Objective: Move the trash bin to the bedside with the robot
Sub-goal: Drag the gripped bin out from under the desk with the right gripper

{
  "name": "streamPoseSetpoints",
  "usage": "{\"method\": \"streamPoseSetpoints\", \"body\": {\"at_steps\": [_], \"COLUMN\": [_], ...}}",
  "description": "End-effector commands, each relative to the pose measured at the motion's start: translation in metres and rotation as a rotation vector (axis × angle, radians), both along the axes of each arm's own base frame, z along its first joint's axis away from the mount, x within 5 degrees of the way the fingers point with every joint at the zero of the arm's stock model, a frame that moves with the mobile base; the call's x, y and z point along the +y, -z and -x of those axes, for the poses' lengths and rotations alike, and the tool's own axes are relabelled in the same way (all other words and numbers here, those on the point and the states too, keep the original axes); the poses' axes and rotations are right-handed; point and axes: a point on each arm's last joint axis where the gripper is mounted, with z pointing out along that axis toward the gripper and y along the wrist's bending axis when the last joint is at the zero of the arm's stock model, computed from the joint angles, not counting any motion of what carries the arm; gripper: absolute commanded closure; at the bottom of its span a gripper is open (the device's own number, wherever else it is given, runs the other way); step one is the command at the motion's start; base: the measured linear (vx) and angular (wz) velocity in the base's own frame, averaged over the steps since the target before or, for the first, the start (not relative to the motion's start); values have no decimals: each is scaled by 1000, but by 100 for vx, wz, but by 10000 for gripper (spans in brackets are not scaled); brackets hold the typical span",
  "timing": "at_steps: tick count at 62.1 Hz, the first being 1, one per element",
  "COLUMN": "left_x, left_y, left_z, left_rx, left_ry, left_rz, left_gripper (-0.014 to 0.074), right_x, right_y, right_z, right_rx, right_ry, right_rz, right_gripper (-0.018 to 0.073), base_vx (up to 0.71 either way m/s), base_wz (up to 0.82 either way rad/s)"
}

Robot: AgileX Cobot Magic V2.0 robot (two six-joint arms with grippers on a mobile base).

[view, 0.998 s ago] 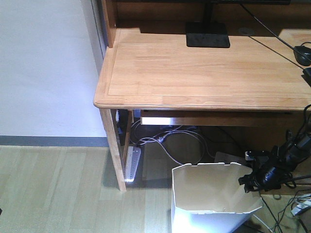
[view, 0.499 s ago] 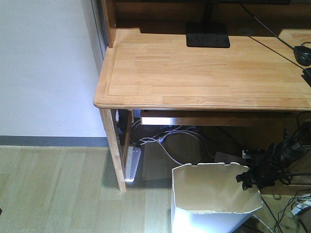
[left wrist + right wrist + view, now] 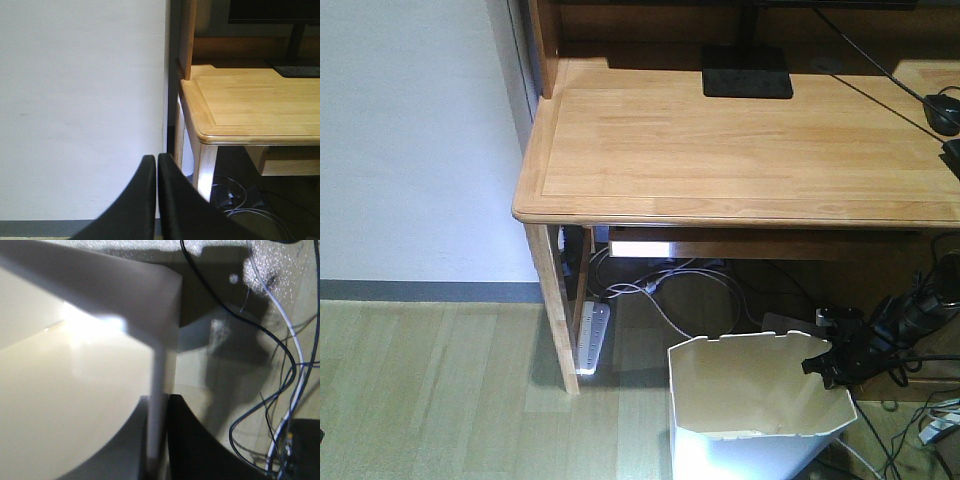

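The white faceted trash bin (image 3: 755, 425) stands on the floor below the desk's front edge, at the bottom right of the front view, its cream inside showing. My right gripper (image 3: 828, 372), on a slim black arm, is shut on the bin's right rim. In the right wrist view the thin white rim wall (image 3: 159, 405) runs between the two black fingers, one inside the bin, one outside, with the right gripper (image 3: 159, 440) clamped on it. My left gripper (image 3: 156, 162) is shut with nothing in it, held before a white wall. The bedside is out of view.
A light wooden desk (image 3: 740, 150) carries a black monitor base (image 3: 748, 72). Its left leg (image 3: 555, 310) stands near a white power strip (image 3: 592, 338). Tangled cables (image 3: 670, 290) lie under the desk, and more cables (image 3: 280, 405) run on the floor right of the bin.
The bin has shifted only a touch left, and its rim sits at about the same height in the frame. My right gripper moved down-left, still clamped on the rim.
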Motion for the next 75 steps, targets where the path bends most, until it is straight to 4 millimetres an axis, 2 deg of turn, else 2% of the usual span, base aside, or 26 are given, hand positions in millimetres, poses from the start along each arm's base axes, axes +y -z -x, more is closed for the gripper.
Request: {"method": "streamPoseSetpoints", "body": {"at_steps": [1, 10, 18, 31, 41, 56, 75], "left_x": [0, 0, 0, 0, 0, 0, 0], "left_y": [3, 3, 3, 3, 3, 3, 3], "left_z": [-1, -1, -1, -1, -1, -1, -1], "left_rx": [-50, -50, -50, -50, -50, -50, -50], "left_ry": [4, 4, 4, 4, 4, 4, 4], "left_rz": [14, 14, 14, 14, 14, 14, 14], "left_gripper": [602, 602, 602, 602, 602, 602, 602], "right_x": [3, 10, 14, 21, 28, 38, 54], "right_y": [-24, -31, -42, -78, -120, -187, -267], "right_z": [-17, -21, -13, 5, 11, 37, 69], "right_rx": [-26, -45, -80, -132, -196, -266, -370], "right_ry": [16, 50, 58, 41, 53, -20, -25], "right_rz": [-68, -153, -162, -181, -220, -223, -272], "right_gripper": [572, 566, 565, 565, 565, 565, 565], "base_vx": [0, 0, 0, 0, 0, 0, 0], "base_wz": [0, -1, -1, 0, 0, 0, 0]}}
